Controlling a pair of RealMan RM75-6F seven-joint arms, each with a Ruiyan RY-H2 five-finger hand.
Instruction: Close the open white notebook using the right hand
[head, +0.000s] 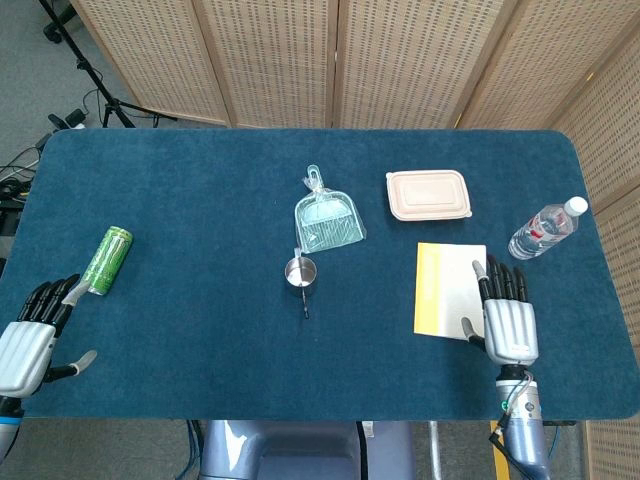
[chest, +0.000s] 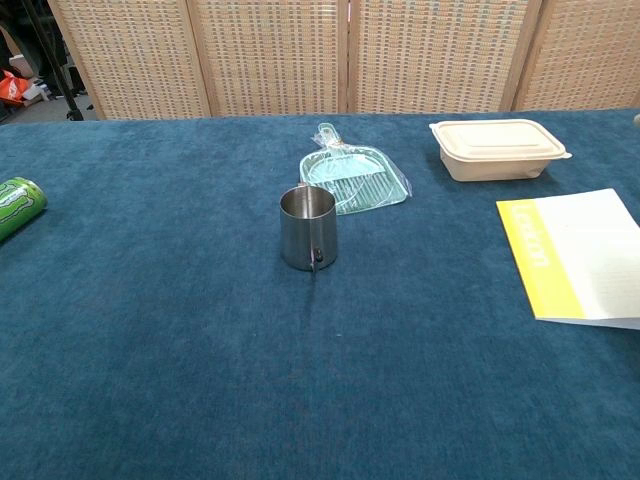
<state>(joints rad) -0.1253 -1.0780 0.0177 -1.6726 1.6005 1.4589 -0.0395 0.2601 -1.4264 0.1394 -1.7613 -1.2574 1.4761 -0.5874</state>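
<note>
Raised open beside notebook (head: 449, 289): right hand (head: 508, 322)

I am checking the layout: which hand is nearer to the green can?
The left hand. It is just below the can, its fingers near the can's lower end. The right hand is far across the table, beside the notebook.

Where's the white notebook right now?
In the head view, the white notebook lies closed on the table's right side, just in front of the beige lidded container, with the right hand at its right edge.
</note>
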